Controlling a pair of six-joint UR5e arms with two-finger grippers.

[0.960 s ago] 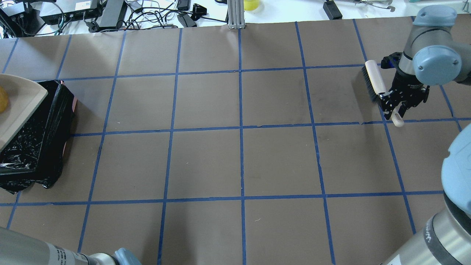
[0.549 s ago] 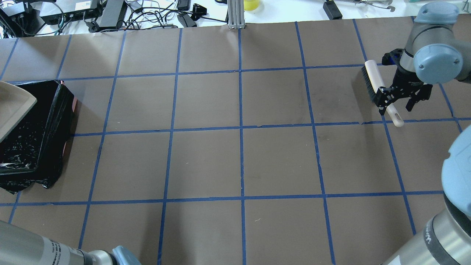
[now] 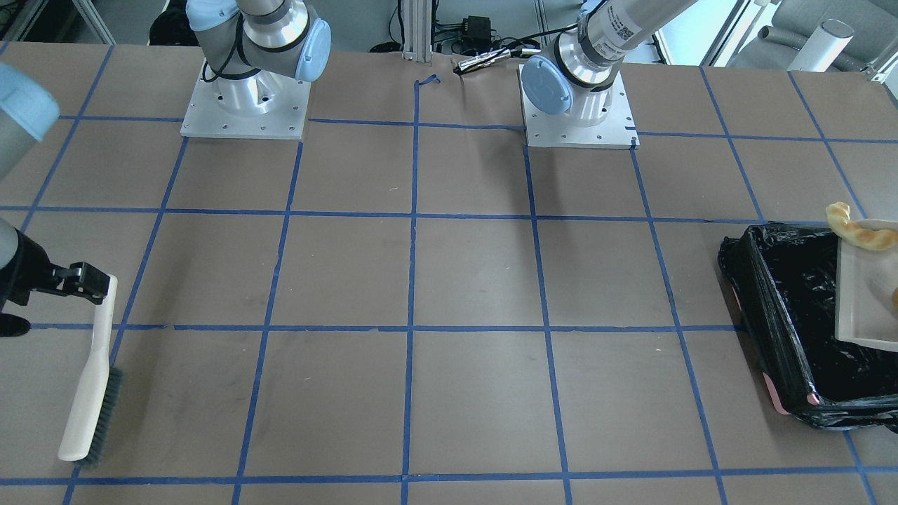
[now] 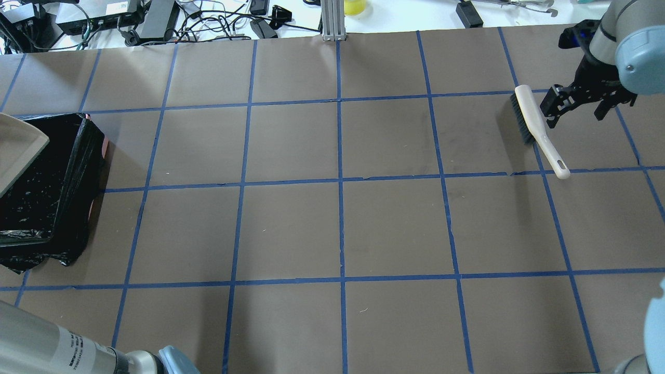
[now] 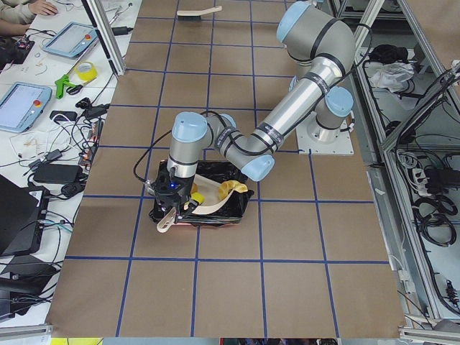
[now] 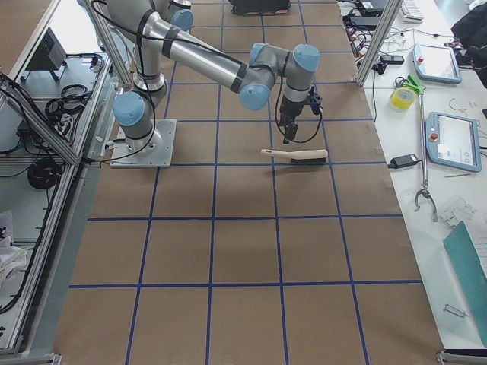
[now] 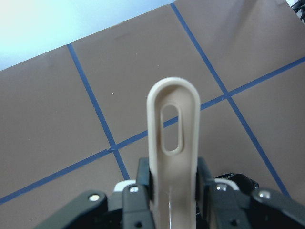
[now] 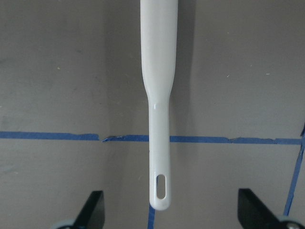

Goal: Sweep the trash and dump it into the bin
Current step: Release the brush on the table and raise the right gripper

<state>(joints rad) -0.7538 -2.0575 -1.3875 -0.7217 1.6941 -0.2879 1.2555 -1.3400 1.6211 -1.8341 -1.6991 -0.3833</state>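
Note:
The bin [image 4: 49, 202], lined with a black bag, stands at the table's left end; it also shows in the front view [image 3: 779, 308]. My left gripper [image 7: 172, 191] is shut on the handle of a beige dustpan [image 3: 866, 294], held tilted over the bin. A tan croissant-like piece [image 3: 859, 230] lies on the pan's upper edge. A sliver of a golden-brown lump [image 3: 895, 298] shows at the frame edge. The sponge is hidden. My right gripper [image 4: 576, 106] is open and empty, raised above a white hand brush [image 4: 535, 127] that lies on the table.
The brush [image 8: 159, 95] lies along a blue tape line near the far right of the table. Cables and boxes [image 4: 130, 21] sit beyond the table's far edge. Both arm bases [image 3: 245, 105] stand at the robot's side.
My right gripper opened, let go of the brush handle and rose away toward the far right. The dustpan moved left over the bin, and the lump on it left the overhead view.

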